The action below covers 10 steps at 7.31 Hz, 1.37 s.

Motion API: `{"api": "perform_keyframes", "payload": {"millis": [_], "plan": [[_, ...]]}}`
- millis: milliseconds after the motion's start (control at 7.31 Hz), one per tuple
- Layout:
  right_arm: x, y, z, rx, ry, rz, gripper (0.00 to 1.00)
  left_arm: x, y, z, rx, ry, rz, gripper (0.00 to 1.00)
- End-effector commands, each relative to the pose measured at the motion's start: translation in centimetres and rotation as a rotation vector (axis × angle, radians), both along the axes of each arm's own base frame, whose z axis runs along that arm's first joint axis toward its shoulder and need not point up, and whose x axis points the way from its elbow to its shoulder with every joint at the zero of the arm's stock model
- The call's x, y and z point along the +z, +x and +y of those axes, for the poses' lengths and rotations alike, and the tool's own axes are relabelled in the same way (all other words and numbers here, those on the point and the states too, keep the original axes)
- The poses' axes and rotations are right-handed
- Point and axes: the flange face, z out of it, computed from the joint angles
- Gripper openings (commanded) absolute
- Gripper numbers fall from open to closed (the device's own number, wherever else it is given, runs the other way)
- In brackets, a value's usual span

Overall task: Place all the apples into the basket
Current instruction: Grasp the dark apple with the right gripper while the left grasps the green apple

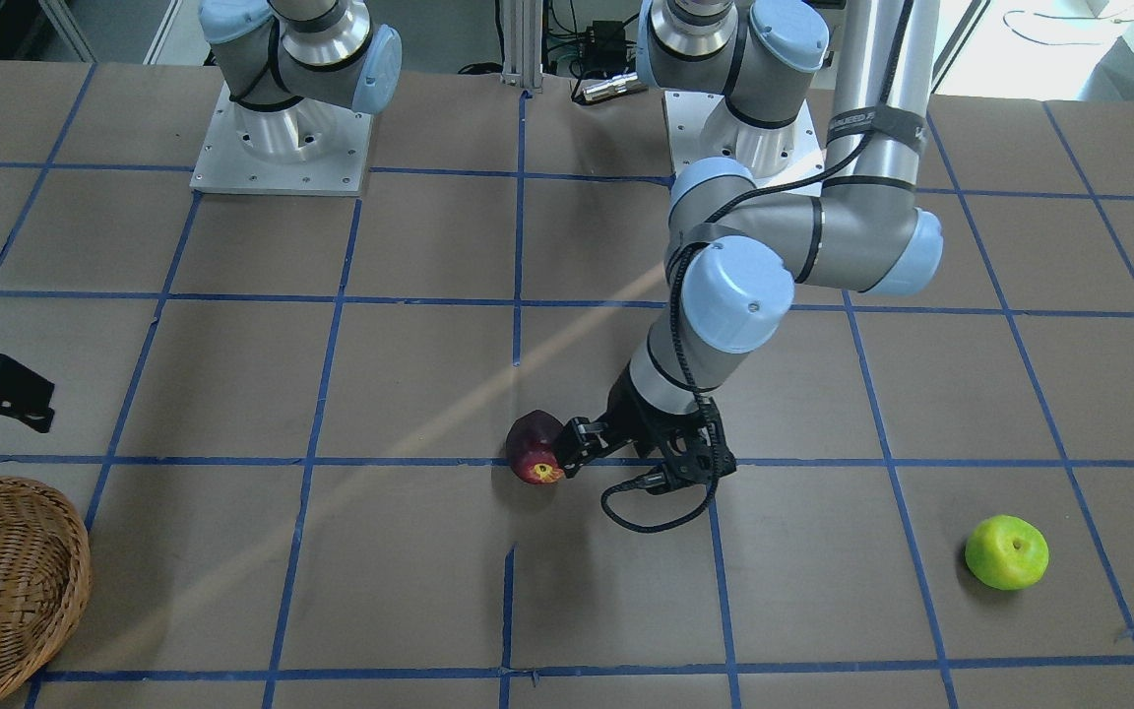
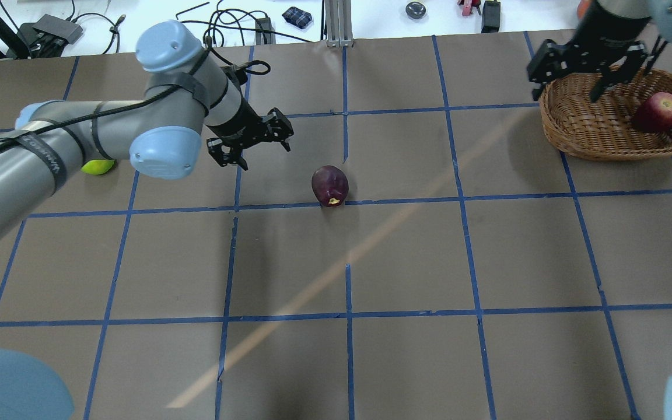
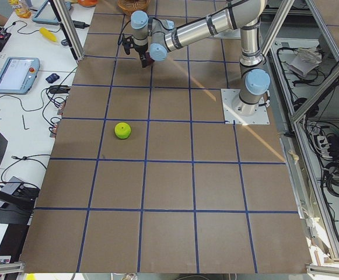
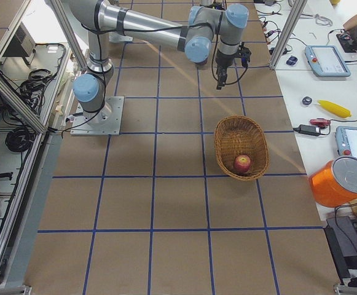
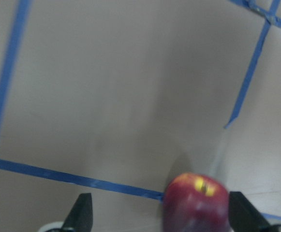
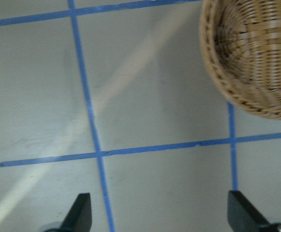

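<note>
The dark maroon apple (image 2: 330, 185) lies on the table near the middle, on a blue tape line. My left gripper (image 2: 263, 146) is open beside it. In the left wrist view the maroon apple (image 5: 196, 200) sits between the fingers, close to the right fingertip (image 5: 244, 212). The lime green apple (image 1: 1007, 551) rests alone on the table, far out on my left side. A red apple (image 2: 658, 112) lies inside the wicker basket (image 2: 592, 131) at the far right. My right gripper (image 2: 592, 70) hangs open and empty beside the basket.
Both arm bases (image 1: 282, 148) stand at the robot's edge of the table. Blue tape lines grid the brown table top. A bench beyond the table's far edge holds tablets (image 4: 327, 59), cables and an orange container (image 4: 344, 181).
</note>
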Motion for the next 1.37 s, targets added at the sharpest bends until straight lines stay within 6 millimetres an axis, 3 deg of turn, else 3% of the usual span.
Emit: {"api": "perform_keyframes", "payload": {"millis": [0, 137, 274, 411, 547, 684, 958, 1232], "plan": [[-3.1, 14.2, 3.0, -0.021, 0.037, 0.001, 1.0, 2.0, 12.0, -1.0, -0.052, -0.045, -0.076, 1.0], [-4.8, 18.1, 3.4, 0.034, -0.019, -0.008, 1.0, 1.4, 17.4, -0.6, -0.153, -0.053, -0.092, 1.0], [-6.6, 21.7, 4.4, 0.089, -0.002, -0.009, 1.0, 1.0, 23.7, -1.4, -0.32, -0.07, -0.17, 1.0], [-8.5, 25.2, 5.3, 0.095, 0.01, -0.006, 1.0, 1.8, 28.0, -3.0, -0.407, -0.098, -0.298, 1.0], [-10.5, 27.1, 5.2, 0.103, -0.001, -0.006, 1.0, 2.2, 29.3, -5.5, -0.414, -0.111, -0.326, 1.0], [-12.7, 28.0, 4.5, 0.109, 0.002, -0.028, 1.0, -0.2, 31.0, -7.0, -0.408, -0.026, -0.38, 1.0], [-15.5, 30.9, 4.2, 0.112, -0.01, -0.114, 1.0, -4.4, 32.8, -8.5, -0.401, 0.045, -0.338, 1.0], [-17.5, 31.2, 4.2, 0.116, 0.015, -0.1, 1.0, -7.0, 33.1, -8.9, -0.413, 0.075, -0.32, 1.0]]}}
